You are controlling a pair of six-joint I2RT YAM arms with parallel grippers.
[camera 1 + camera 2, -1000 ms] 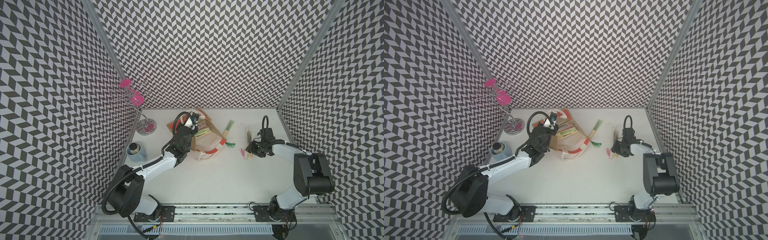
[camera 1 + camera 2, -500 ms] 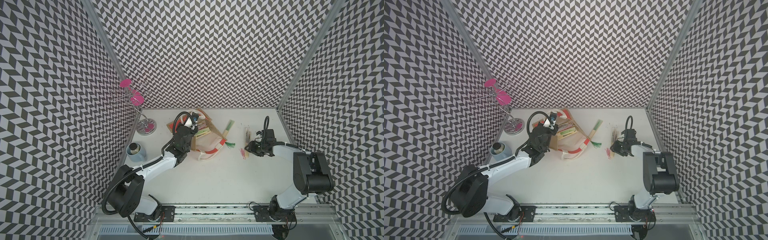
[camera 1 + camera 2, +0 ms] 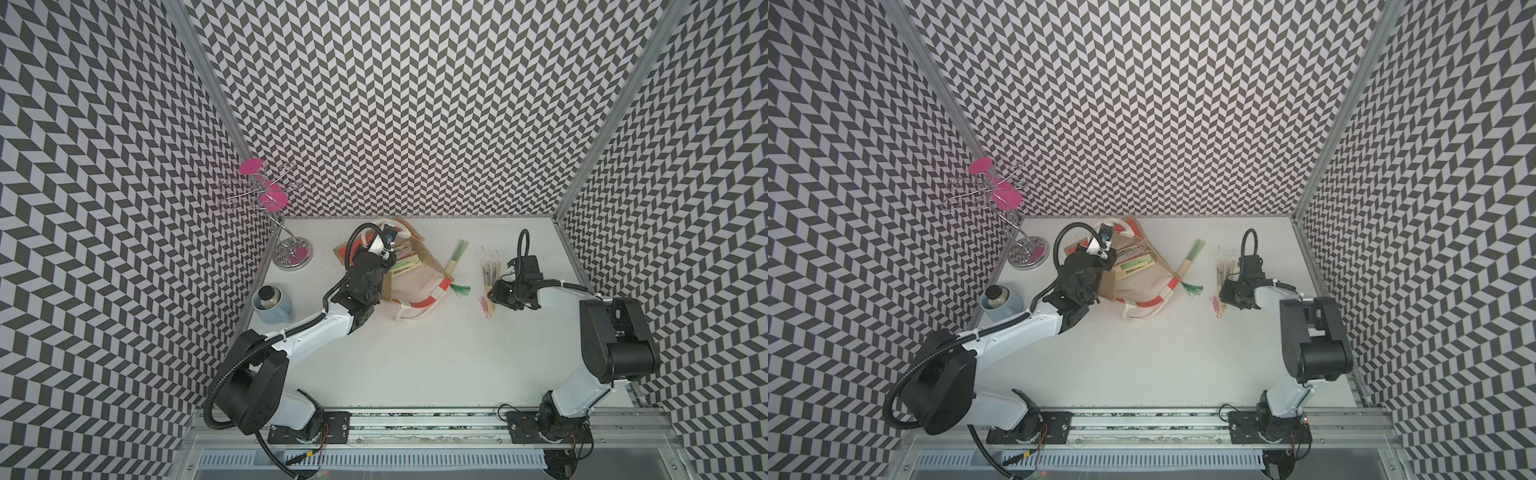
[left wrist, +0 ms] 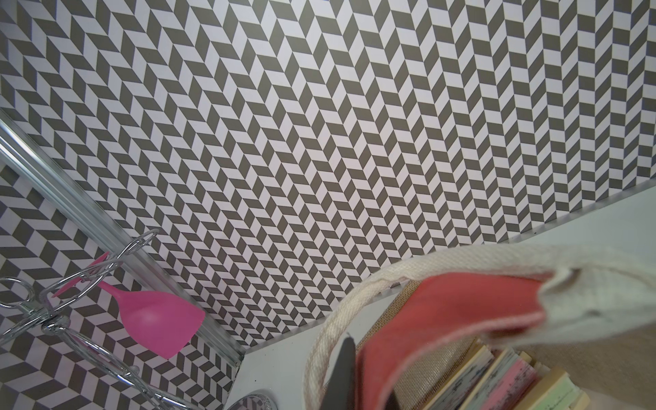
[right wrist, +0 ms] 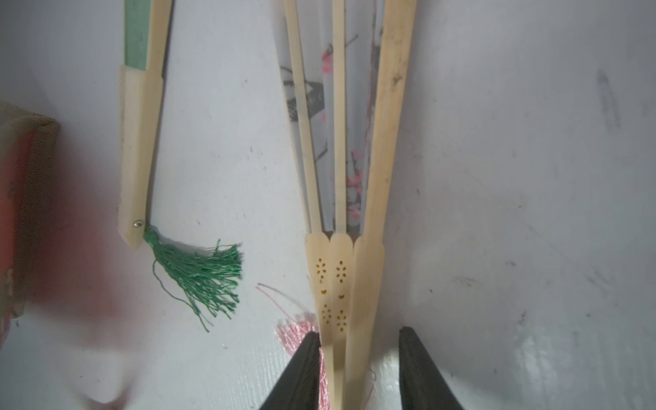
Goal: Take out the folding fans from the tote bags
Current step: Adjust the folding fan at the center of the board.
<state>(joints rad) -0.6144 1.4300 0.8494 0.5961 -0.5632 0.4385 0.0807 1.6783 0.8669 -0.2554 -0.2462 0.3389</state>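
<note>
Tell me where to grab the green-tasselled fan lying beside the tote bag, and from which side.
Grip the green-tasselled fan across its bamboo guards near mid-length, coming straight down from above. It lies closed and flat on the table, so only its narrow width offers opposing faces. Its tassel end sits close to the tote bag, probably leaving little room there.

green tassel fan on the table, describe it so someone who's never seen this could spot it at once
On the white table, find the tan tote bag with red-orange panels. Just beside it, on the side toward the right arm, lies a closed bamboo fan. Unlike the part-spread pink-tasselled fan further that way, it has green paper and a green tassel.
</note>
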